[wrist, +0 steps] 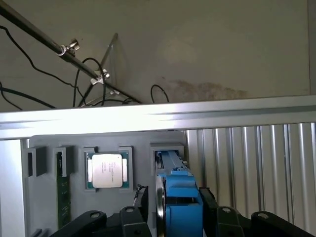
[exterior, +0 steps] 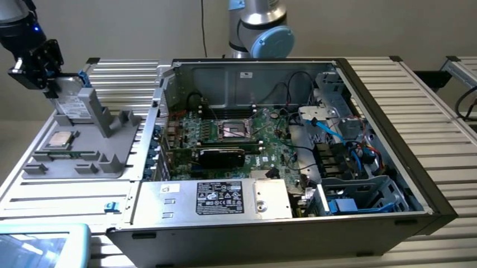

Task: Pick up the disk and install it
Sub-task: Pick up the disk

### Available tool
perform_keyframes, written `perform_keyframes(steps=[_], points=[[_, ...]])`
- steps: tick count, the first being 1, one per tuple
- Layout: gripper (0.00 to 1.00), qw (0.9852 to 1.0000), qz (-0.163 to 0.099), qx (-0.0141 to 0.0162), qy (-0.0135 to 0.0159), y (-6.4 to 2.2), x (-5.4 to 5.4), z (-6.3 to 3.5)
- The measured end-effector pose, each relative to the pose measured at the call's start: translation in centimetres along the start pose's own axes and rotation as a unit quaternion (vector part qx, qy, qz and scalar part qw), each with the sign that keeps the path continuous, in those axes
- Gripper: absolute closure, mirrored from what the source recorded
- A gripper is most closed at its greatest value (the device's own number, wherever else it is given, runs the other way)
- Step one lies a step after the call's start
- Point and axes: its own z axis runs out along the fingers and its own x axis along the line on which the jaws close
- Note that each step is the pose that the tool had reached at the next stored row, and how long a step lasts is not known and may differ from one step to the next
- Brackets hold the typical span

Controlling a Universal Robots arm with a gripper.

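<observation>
Gripper (wrist: 175, 210) sits over the disk (wrist: 181, 197), jaws standing apart with the fingers (wrist: 141, 210) one on each side of it. A dark gap shows between one finger and the disk's metal edge. The other finger lies just beside the blue carrier (wrist: 182, 185); I cannot confirm contact there. Nothing is clamped or lifted.

Disk: upright on edge, seated in a slot of the grey holder (exterior: 75, 167), white label turned toward the exterior camera.

Same holder, near the disk but apart from it: the CPU chip (wrist: 107, 170) lies flat in a square recess. Past the chip, a green strip (wrist: 63, 197) stands in a narrow slot.

Beyond the holder: a bright aluminium rail (wrist: 158, 116) and the ribbed table (wrist: 256, 168).

Further out, just beside the holder on the exterior view's right: the computer case (exterior: 261, 237), side off. Inside it I note:
- the motherboard (exterior: 276, 145)
- a silver box (exterior: 223, 198) with a black label at the corner nearest that camera
- a metal bay (exterior: 365, 195) with blue parts toward the exterior view's right

Behind the case stands my arm base (exterior: 257, 25).

Farthest: a plain wall (wrist: 222, 49), with loose black cables (wrist: 29, 64) and a thin metal rod (wrist: 59, 47) in front of it.
</observation>
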Motion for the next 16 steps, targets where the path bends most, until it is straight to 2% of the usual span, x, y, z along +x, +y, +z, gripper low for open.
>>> perform_keyframes(steps=[2,6,7,11,16], points=[[0.47,1.0,0.0,0.0003,0.0021,0.0,-0.05,0.01],[0.47,0.9999,0.0,0.0013,0.0125,0.02,-0.26,0.06],[0.47,0.9999,0.0,0.0023,0.0134,0.02,-0.29,0.07],[0.47,0.9999,0.0,0.004,0.0133,0.02,-0.29,0.16],[0.47,0.9999,0.0,0.0041,0.0132,0.01,-0.35,0.32]])
